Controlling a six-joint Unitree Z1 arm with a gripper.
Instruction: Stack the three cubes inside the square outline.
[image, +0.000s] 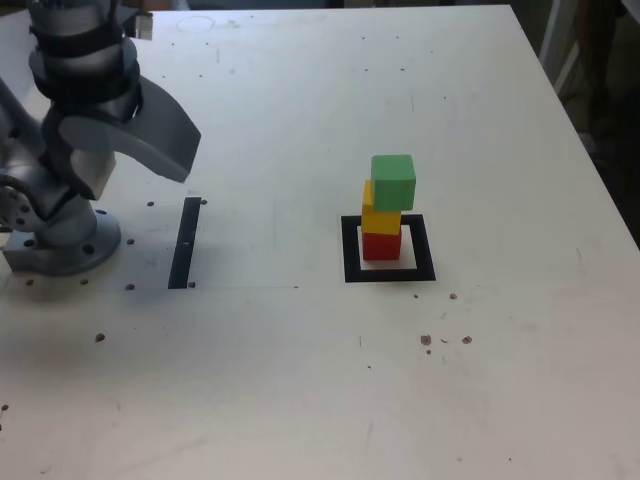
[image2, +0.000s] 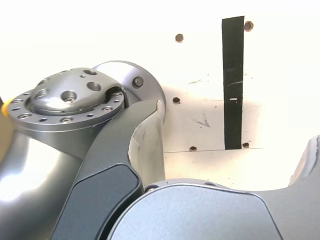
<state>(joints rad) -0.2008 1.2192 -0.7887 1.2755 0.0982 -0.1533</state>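
Green cube (image: 393, 181) tops a three-block stack, with the yellow cube (image: 380, 217) under it and the red cube (image: 381, 243) at the bottom, all standing inside the black square outline (image: 350, 250), which sits at about four o'clock from the table's (image: 300, 380) centre in the exterior view. The gripper (image: 150, 135) is up at ten o'clock, well apart from the stack, folded in over the arm's own base (image: 60, 245); its jaws are spread wide and carry nothing. The stacking looks done, so the step in hand is most likely just parking clear, and doing that well means keeping the arm on its side of the black strip (image: 185, 243) and away from the tower. The cubes are plain, solid-coloured and equal in size, but not squared up: green overhangs toward three o'clock and yellow seems twisted a little on red. It looks like it would topple at a light bump. The wrist view shows only arm metal, the strip (image2: 233, 82), bare table and a small yellow sliver at the far left edge.
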